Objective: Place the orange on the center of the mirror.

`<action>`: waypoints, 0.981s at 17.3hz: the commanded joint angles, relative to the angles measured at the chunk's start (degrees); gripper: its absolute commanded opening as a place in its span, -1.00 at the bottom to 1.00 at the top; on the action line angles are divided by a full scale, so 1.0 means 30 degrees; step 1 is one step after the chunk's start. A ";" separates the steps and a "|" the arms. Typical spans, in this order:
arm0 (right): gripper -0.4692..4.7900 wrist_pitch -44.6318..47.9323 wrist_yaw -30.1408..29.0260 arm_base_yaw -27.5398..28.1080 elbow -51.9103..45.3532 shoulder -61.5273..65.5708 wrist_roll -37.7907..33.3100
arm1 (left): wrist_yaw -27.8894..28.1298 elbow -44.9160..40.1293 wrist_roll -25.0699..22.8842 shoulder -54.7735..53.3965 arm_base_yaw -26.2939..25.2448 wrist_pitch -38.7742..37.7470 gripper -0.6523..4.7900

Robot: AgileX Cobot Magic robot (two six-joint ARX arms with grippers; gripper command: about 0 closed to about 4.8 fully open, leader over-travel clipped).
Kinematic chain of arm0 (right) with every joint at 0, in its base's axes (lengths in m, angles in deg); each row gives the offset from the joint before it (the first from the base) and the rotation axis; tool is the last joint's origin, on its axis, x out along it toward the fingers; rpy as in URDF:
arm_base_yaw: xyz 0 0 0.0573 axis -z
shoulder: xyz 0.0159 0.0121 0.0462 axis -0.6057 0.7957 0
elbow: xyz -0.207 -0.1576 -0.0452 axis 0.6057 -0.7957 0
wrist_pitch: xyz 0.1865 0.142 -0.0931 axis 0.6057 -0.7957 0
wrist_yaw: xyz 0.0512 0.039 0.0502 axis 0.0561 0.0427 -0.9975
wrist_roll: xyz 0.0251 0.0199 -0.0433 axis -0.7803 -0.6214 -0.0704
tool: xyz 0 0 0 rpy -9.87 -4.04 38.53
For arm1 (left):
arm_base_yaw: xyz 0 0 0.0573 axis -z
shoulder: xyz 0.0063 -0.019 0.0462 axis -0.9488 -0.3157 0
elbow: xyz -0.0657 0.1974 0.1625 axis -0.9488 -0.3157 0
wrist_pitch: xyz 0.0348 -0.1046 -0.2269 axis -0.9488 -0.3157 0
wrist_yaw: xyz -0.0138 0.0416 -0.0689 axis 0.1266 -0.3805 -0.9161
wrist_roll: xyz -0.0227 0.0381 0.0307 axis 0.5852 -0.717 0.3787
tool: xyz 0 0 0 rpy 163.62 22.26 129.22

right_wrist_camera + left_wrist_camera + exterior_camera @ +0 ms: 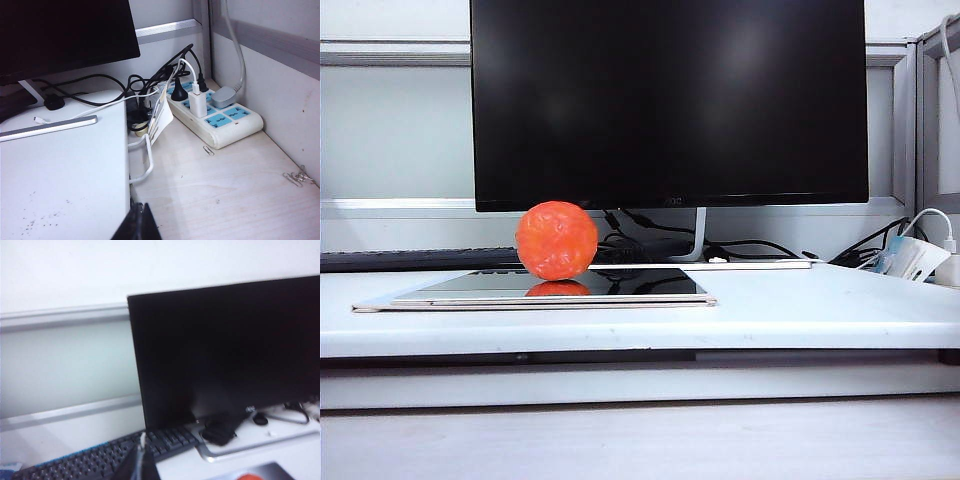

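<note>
Orange sits on the mirror, roughly mid-panel and close to the mirror's centre as the exterior view shows it; its red reflection shows directly beneath, so it is resting on the glass, not held. Judgement: placement looks done or nearly so, centring about right.

Monitor stands behind the mirror, dark screen. Keyboard lies behind and left of the mirror. Mirror lies flat on a white raised desk. Power strip with plugs and cables sits well right of the mirror, on the lower wood surface by the partition wall.

Left gripper hangs clear of the mirror, above and to the keyboard side, jaws together, nothing in them. Right gripper is well right of the mirror near the desk edge, only dark finger tips visible, apparently together and empty.
</note>
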 commanded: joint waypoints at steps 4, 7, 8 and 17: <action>-0.82 0.0335 -0.0029 -0.0015 -0.0131 -0.0007 0.0007 | 0.0189 0.0007 0.0401 -0.0044 0.0029 -0.0066 -0.78; -0.82 0.0335 -0.0022 -0.0007 -0.0131 -0.0007 0.0007 | 0.0750 0.0007 -0.0699 0.0029 -0.0007 -0.0087 -0.78; -0.82 0.0335 -0.0022 -0.0015 -0.0131 -0.0007 0.0007 | 0.1086 -0.0109 -0.0226 0.0197 -0.0131 -0.0226 -0.78; -0.82 0.0284 -0.0015 -0.0007 -0.0131 -0.0007 0.0007 | -1.8833 -0.8881 0.8524 0.1705 -1.1322 0.2535 -0.78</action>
